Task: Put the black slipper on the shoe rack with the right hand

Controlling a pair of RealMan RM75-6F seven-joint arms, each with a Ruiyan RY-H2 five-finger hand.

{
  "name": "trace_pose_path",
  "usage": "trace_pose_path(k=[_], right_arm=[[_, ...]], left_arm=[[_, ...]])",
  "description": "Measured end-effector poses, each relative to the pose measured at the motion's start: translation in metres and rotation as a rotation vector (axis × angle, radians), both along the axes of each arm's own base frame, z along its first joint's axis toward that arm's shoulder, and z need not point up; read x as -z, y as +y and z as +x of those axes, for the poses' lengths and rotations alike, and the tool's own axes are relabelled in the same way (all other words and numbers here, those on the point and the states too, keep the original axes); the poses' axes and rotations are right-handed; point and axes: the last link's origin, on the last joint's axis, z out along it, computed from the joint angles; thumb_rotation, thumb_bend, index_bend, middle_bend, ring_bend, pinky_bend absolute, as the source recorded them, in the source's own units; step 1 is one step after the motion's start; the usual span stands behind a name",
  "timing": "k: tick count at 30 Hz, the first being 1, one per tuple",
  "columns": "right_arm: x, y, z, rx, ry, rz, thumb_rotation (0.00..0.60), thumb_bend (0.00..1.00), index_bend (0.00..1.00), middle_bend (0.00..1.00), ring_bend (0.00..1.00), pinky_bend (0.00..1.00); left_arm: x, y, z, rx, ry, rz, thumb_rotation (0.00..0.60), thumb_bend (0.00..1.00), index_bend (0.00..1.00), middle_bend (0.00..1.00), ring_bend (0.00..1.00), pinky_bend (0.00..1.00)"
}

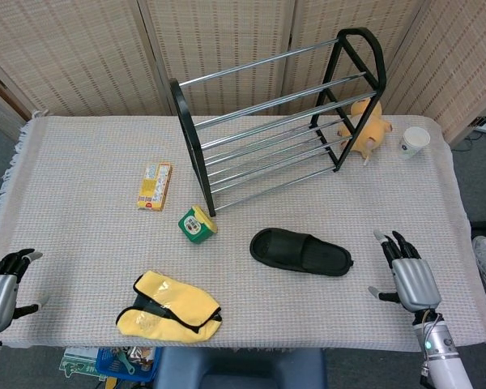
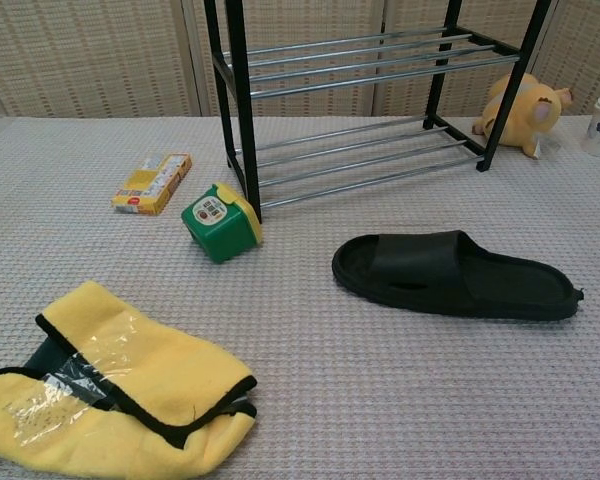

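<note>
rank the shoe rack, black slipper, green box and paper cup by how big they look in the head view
1. shoe rack, by far the largest
2. black slipper
3. green box
4. paper cup, a little smaller than the box, though it sits farther from the camera, so that gap is unsure

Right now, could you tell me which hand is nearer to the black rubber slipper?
The right hand, open just past the black rubber slipper at its heel end. The left hand sits open at the table's far left edge.
</note>
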Motion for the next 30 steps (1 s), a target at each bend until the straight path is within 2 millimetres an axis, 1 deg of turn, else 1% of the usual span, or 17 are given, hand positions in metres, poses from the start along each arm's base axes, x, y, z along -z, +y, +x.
trace_pose_path(k=[11, 16, 18, 20, 23, 27, 30], right_arm=[[0.042, -0.035, 0.005, 0.056, 0.024, 0.119, 0.600, 0.08, 0.00, 0.17, 0.02, 0.15], [0.062, -0.049, 0.011, 0.060, 0.041, 0.181, 0.600, 0.09, 0.00, 0.18, 0.04, 0.15], [0.068, -0.054, 0.015, 0.060, 0.047, 0.201, 0.600, 0.09, 0.02, 0.20, 0.04, 0.16], [0.073, -0.056, 0.017, 0.066, 0.051, 0.213, 0.600, 0.10, 0.04, 0.22, 0.06, 0.16], [0.079, -0.063, 0.022, 0.065, 0.051, 0.226, 0.600, 0.10, 0.05, 0.24, 0.08, 0.17], [0.084, -0.072, 0.028, 0.057, 0.056, 0.229, 0.600, 0.10, 0.05, 0.24, 0.08, 0.17], [0.086, -0.076, 0.029, 0.062, 0.055, 0.232, 0.600, 0.10, 0.05, 0.22, 0.08, 0.18]], left_arm=[[0.006, 0.001, -0.002, -0.010, 0.001, -0.024, 0.600, 0.17, 0.26, 0.21, 0.20, 0.31], [0.006, 0.001, -0.004, -0.020, 0.002, -0.028, 0.600, 0.17, 0.26, 0.21, 0.20, 0.31], [0.007, 0.001, -0.005, -0.022, 0.001, -0.030, 0.600, 0.17, 0.26, 0.21, 0.20, 0.31], [0.007, 0.001, -0.005, -0.023, 0.004, -0.033, 0.600, 0.17, 0.26, 0.21, 0.20, 0.31], [0.007, 0.001, -0.006, -0.027, 0.007, -0.035, 0.600, 0.17, 0.26, 0.21, 0.20, 0.31], [0.007, 0.001, -0.007, -0.032, 0.009, -0.039, 0.600, 0.17, 0.26, 0.21, 0.20, 0.31], [0.007, 0.002, -0.007, -0.030, 0.011, -0.040, 0.600, 0.17, 0.26, 0.21, 0.20, 0.31]])
